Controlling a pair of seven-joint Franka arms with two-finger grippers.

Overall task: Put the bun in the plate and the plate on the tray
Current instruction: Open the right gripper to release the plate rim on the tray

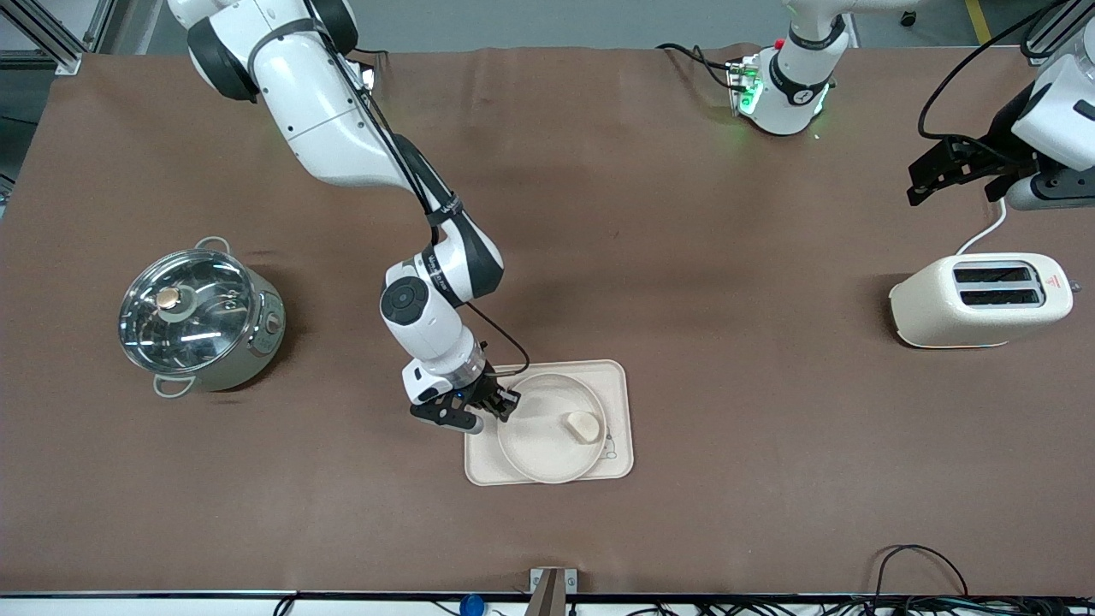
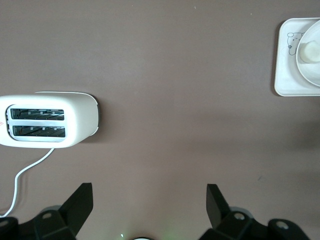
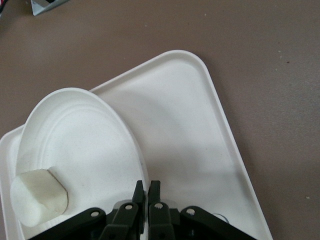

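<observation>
While bun [image 1: 583,425] sits in plate [image 1: 539,441] on tray [image 1: 618,402] | right jaws pinch plate rim | left jaws spread, waiting.

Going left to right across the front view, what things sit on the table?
Steel pot with glass lid → tray, carrying the plate with the bun → toaster.

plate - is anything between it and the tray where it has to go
Nothing visible: the plate, carrying the bun, is already over the tray, its rim pinched by the right gripper. The left gripper waits open near the toaster.
</observation>
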